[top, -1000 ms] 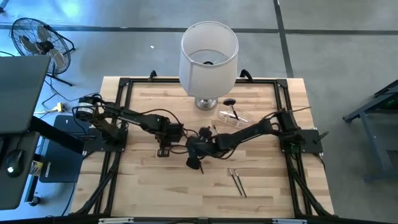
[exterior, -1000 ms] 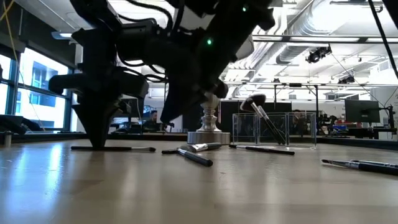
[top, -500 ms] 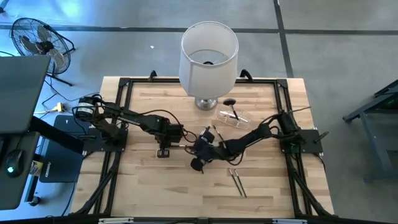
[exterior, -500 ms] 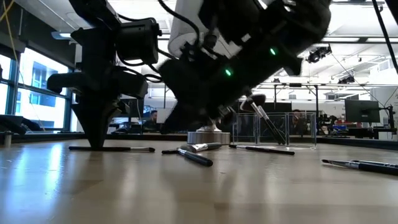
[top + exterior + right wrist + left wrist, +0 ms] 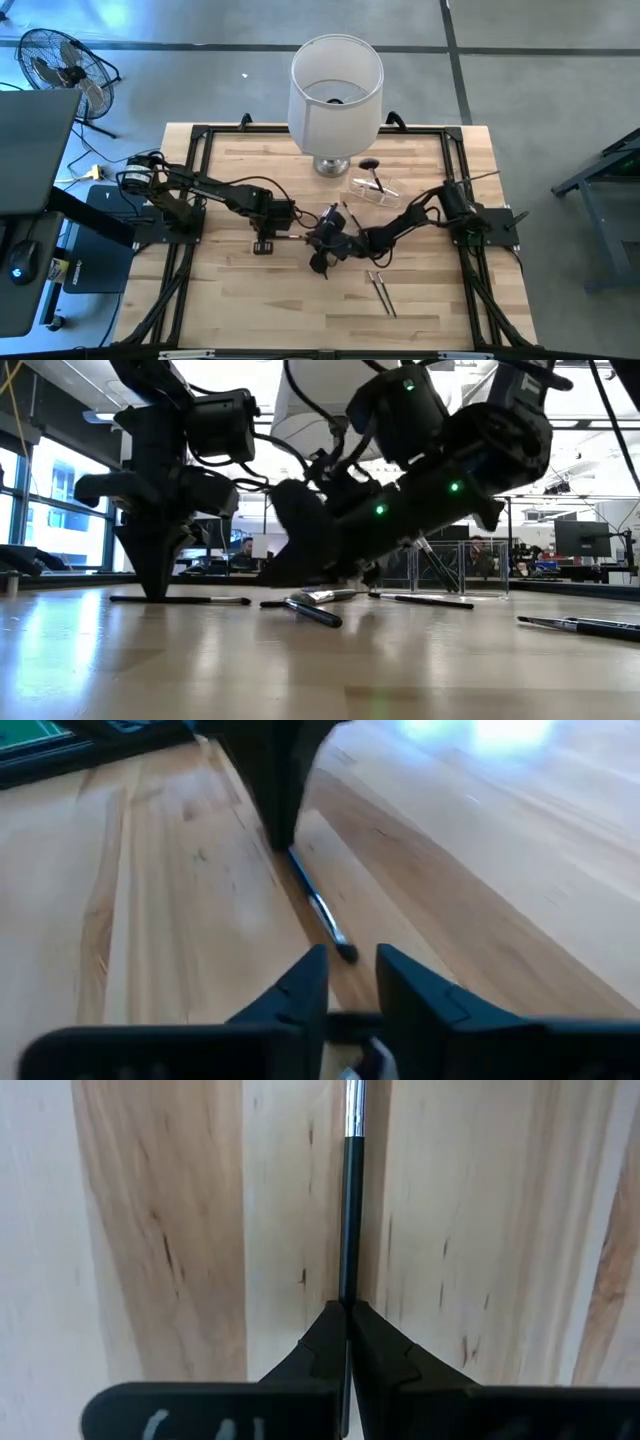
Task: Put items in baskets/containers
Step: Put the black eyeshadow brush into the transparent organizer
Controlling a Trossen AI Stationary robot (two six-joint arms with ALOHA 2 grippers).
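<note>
My left gripper point(image 5: 346, 1308) stands upright over the table's middle point(image 5: 263, 243), shut on a thin dark makeup brush point(image 5: 348, 1200) that lies flat on the wood. My right gripper point(image 5: 352, 978) is open, low and slanted point(image 5: 319, 263). Its fingers are just short of that brush's free tip point(image 5: 343, 951), and I cannot tell whether they touch it. The clear plastic holder point(image 5: 374, 190) sits near the far edge beside the lamp, with a fluffy black-headed brush point(image 5: 371, 165) leaning out of it. More brushes point(image 5: 382, 290) lie loose on the table. My left gripper pinches the brush's dark handle point(image 5: 347, 1285) between its two fingers, toward the end away from the silver ferrule point(image 5: 352, 1120). The fingers come from above, pointing down, and lie across the handle point(image 5: 180, 599). The brush lies flat on the table.
A big white lampshade on a silver base point(image 5: 336, 90) stands at the far edge, next to the holder. Two brushes point(image 5: 580, 625) lie toward the near right. Other brushes point(image 5: 312, 610) lie between the grippers and the lamp base. A black frame point(image 5: 200, 135) runs round the table.
My right gripper has come down toward the table and tipped to a flatter slant, ending close to the free tip of the brush that my left gripper holds. That brush has stayed where it was.
</note>
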